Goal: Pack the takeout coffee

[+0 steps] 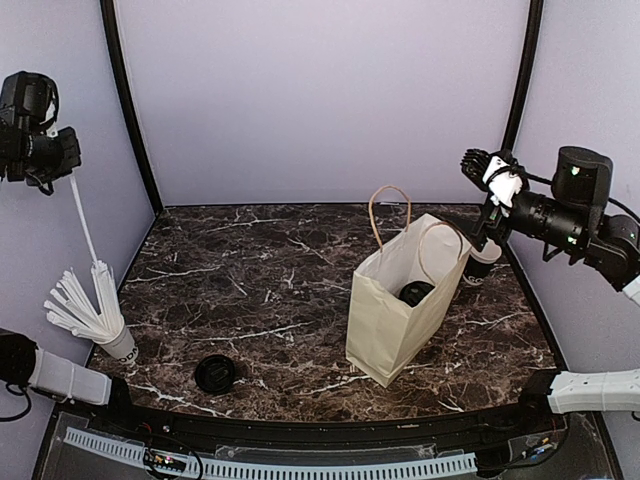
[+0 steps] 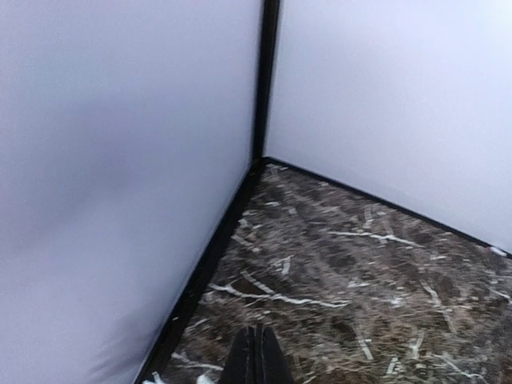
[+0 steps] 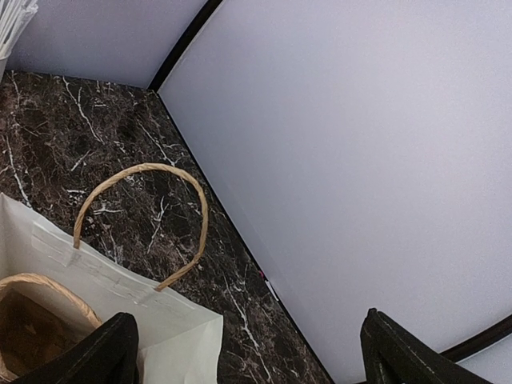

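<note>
Takeout coffee (image 1: 415, 292) sits inside the white paper bag (image 1: 385, 330) that stands open on the bench (image 1: 270, 260); from overhead only its black lid shows down through the bag's mouth, so the main step looks done. The lid faces up toward the opening, so I judge the cup upright with its long axis vertical, though the bag walls hide its body. A 2nd black cup with a bare white rim (image 1: 482, 262) stands outside, just beside the bag's right wall, and 1 loose black lid (image 1: 215, 373) lies well apart near the front left; neither is packed. The right tool (image 1: 483, 198) hangs above the bag's far right corner, fingers spread wide and holding nothing. The left tool (image 1: 70, 162) is raised at the far left, fingers pressed together, seemingly pinching the top of 1 white straw (image 1: 86, 222) that rises from the holder cup (image 1: 118, 343). What is left, I would guess, is adding that straw to the bag.
</note>
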Tool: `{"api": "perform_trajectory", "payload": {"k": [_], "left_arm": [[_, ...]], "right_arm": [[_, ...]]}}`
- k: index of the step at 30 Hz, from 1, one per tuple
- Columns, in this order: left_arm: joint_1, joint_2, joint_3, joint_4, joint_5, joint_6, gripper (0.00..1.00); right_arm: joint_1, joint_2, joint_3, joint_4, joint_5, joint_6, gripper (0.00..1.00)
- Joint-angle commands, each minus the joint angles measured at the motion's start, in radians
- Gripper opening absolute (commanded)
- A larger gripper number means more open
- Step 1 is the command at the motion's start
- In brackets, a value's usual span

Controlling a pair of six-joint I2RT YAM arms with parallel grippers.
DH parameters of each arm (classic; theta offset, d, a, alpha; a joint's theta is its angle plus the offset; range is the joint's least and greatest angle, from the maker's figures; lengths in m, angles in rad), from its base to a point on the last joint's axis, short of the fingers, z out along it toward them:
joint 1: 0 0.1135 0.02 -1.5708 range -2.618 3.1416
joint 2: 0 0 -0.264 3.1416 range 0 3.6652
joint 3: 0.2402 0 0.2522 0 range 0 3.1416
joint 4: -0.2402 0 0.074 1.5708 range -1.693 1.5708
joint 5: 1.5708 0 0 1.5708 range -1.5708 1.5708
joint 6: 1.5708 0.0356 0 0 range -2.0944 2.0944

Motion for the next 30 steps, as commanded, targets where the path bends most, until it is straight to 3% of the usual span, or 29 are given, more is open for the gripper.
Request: {"api": "perform_trajectory", "payload": {"k": [1, 4, 7, 10, 17, 20, 30], "left_arm": [[-0.01, 0.03, 0.117, 0.176, 0.342, 0.029, 0.0], [-0.015, 0.033, 0.108, 0.306, 0.572, 0.003, 0.0], [-0.015, 0.038, 0.083, 0.462, 0.664, -0.025, 0.0], [-0.02, 0.066, 0.046, 0.581, 0.865, -0.105, 0.0], [-0.243, 0.037, -0.154, 0.997, 1.145, -0.218, 0.0], [-0.321, 0.037, -0.21, 1.078, 1.189, -0.244, 0.0], [-0.658, 0.073, -0.211, 1.04, 1.149, -0.185, 0.0]], "right_arm": [[0.005, 0.004, 0.012, 0.026, 0.02, -0.008, 0.99], [-0.012, 0.02, 0.026, 0.035, 0.036, 0.024, 0.99], [-0.023, 0.031, 0.05, 0.032, 0.036, 0.04, 0.99], [-0.033, 0.05, 0.078, 0.024, 0.056, 0.05, 0.99], [-0.178, 0.153, 0.177, -0.016, 0.052, 0.162, 0.99], [-0.245, 0.192, 0.212, -0.033, 0.034, 0.194, 0.99], [-0.553, 0.296, 0.287, -0.149, -0.057, 0.219, 0.99]]}}
